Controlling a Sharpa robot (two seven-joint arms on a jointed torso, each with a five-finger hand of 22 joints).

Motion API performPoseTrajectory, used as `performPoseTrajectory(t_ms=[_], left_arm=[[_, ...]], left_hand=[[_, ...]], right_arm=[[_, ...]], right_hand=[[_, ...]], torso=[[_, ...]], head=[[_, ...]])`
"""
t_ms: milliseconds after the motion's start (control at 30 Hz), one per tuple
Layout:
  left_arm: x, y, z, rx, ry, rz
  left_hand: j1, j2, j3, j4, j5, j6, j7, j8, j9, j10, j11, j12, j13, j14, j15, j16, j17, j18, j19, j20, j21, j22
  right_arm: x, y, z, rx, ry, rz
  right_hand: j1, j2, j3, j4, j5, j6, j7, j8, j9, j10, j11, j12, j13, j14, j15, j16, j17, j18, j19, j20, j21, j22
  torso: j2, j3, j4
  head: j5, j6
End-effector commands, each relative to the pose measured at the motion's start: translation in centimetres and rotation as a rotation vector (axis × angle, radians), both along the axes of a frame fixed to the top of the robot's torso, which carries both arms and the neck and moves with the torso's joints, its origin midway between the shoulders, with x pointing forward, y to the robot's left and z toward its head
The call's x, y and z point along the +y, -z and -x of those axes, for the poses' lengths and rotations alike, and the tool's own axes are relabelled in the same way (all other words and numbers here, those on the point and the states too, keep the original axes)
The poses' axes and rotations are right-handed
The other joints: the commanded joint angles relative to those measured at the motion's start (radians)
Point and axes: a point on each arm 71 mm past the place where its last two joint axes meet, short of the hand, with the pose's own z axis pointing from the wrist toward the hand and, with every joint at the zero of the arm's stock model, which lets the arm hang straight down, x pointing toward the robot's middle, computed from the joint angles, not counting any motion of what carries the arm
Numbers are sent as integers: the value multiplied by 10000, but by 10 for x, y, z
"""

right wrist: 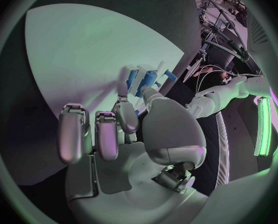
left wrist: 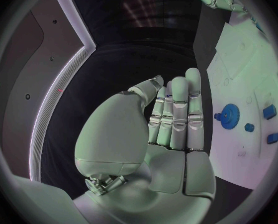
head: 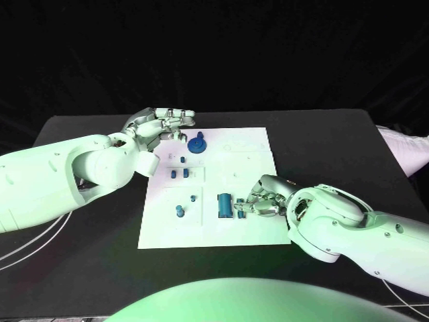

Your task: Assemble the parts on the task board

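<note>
Working at the near right part of the white task board [head: 249,144], your right hand [head: 256,201] pinches a small blue part [right wrist: 146,79] between thumb and a finger, just beside the blue cylinder [head: 223,205] lying on the board, so the step in hand looks like seating or lifting that piece. Your left hand [head: 164,122] hovers at the board's far left corner, fingers straight and together, holding nothing, near the blue gear [head: 198,143]. Next, you likely need careful alignment before pressing down on the desk [head: 340,147].
</note>
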Motion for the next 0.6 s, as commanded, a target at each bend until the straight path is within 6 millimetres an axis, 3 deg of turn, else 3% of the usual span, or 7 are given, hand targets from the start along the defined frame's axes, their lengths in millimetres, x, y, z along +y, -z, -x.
performPoseTrajectory(t_ms=[33, 267, 333, 433, 600], left_arm=[[-2, -1, 1, -85, 212, 76], [-2, -1, 1, -85, 211, 74], [-3, -1, 1, -89, 217, 79], [-3, -1, 1, -101, 225, 89], [-3, -1, 0, -131, 203, 95]], left_hand=[[-6, 115, -44, 6, 23, -72, 14, 56, -15, -81, 5, 32, 13, -70, 7, -24, -9, 29, 22, 78, -34, -9], [-6, 115, -44, 6, 23, -72, 14, 56, -15, -81, 5, 32, 13, -70, 7, -24, -9, 29, 22, 78, -34, -9], [-6, 115, -44, 6, 23, -72, 14, 56, -15, -81, 5, 32, 13, -70, 7, -24, -9, 29, 22, 78, -34, -9], [-6, 115, -44, 6, 23, -72, 14, 56, -15, -81, 5, 32, 13, -70, 7, -24, -9, 29, 22, 78, -34, -9], [-6, 115, -44, 6, 23, -72, 14, 56, -15, -81, 5, 32, 13, -70, 7, -24, -9, 29, 22, 78, -34, -9]], right_arm=[[0, -1, 1, -148, -131, 74], [-1, -1, 1, -266, -306, 189], [-2, -1, 0, -362, -327, 270], [-3, -1, -1, -558, -190, 187], [-9, -4, -3, -719, 242, -817]], right_hand=[[270, 110, -111, -69, -118, -89, 15, 58, 33, 49, -32, 62, 181, 956, -74, 38, 2053, -77, 185, -95, 33, 13], [1533, 115, -245, -865, -1606, -169, 16, 93, 159, 23, -35, 53, 210, 948, -80, 12, 2023, -68, 161, -97, -6, -19], [1812, 126, -230, -1052, -1862, -182, 9, 97, 179, 19, -41, 55, 218, 949, -79, 16, 2029, -68, 159, -96, -8, -15], [1932, 188, -214, -1123, -1891, -190, 11, 95, 189, 11, -41, 36, 211, 949, -78, 14, 2027, -69, 158, -96, -8, -12], [1588, 219, -434, -859, -1378, -399, 125, -38, 151, -183, 53, -495, -74, 927, -9, -62, 1933, -38, 95, -56, -136, -179]], torso=[[4, 3, -6], [0, -6, -3], [-5, -6, -8], [-13, -10, -5], [-55, -8, -14]], head=[[-9, 8], [-26, 19], [-17, 15], [-35, 25], [-35, 109]])
